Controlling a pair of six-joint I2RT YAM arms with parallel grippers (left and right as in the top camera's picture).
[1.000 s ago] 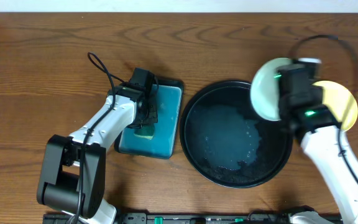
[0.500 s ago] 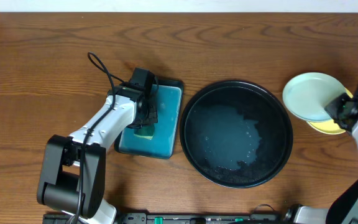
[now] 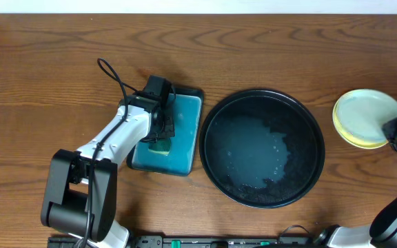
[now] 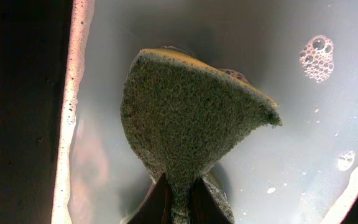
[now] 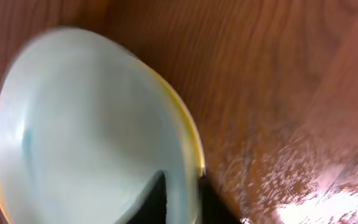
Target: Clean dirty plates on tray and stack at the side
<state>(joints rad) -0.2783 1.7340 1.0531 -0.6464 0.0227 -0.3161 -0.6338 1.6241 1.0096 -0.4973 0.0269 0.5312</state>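
Black tray (image 3: pixel 302 117) central, mint plate (image 3: pixel 366 114) atop yellow plate (image 3: pixel 357 143) right, left tool (image 3: pixel 161 140) holding sponge (image 3: pixel 160 145) in teal tray (image 3: pixel 185 138)

Yellow plate (image 3: pixel 355 143) mostly under mint plate (image 3: pixel 368 114)

Looks like a robotics lab bench rigged up as a dish-washing station, not a real kitchen. Left arm (image 3: pixel 112 138) and right arm (image 3: pixel 395 213) rising from a black rail (image 3: pixel 185 242) at the near edge of a wood-grain table (image 3: pixel 47 55), loose cable (image 3: pixel 112 77) in plain sight. Sudsy teal tray (image 3: pixel 185 138) with a sponge (image 4: pixel 185 124) left of centre, wet black tray (image 3: pixel 253 158) in the middle, stacked plates (image 3: pixel 365 116) far right.
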